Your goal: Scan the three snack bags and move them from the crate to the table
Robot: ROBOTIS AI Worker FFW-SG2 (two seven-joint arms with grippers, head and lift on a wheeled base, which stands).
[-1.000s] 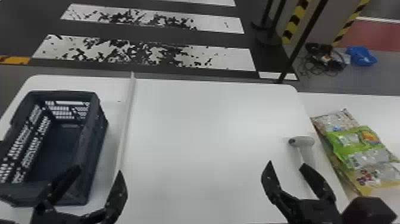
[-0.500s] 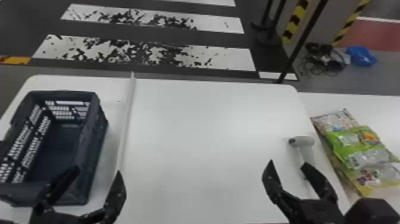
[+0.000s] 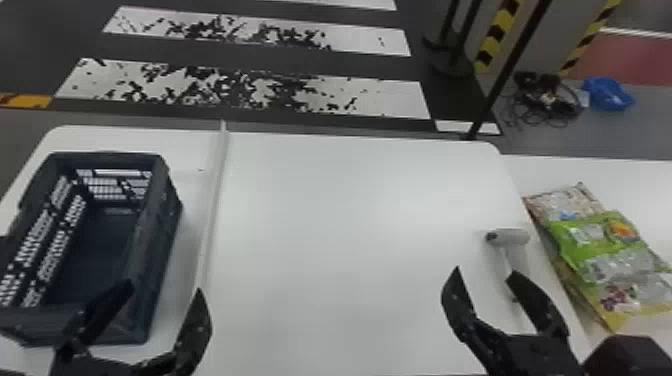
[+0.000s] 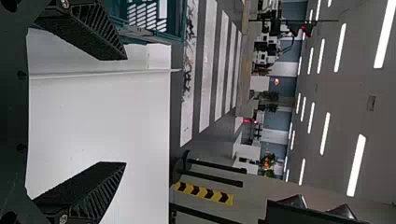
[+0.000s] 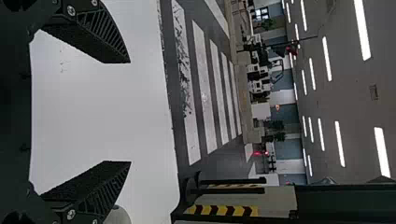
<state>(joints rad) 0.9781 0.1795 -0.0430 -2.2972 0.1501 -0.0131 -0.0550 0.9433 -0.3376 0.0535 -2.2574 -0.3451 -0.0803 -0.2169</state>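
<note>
Little has changed: left gripper and right gripper gape empty; with snack bags on the side table, I judge moving finished.

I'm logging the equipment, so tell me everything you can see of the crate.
The crate is dark blue, apparently plastic: rectangular, open-topped, with openwork walls. It stands upright on the table, left of the thin white divider, its visible inside empty. The left gripper partly overlaps it in view; contact is unclear.
</note>
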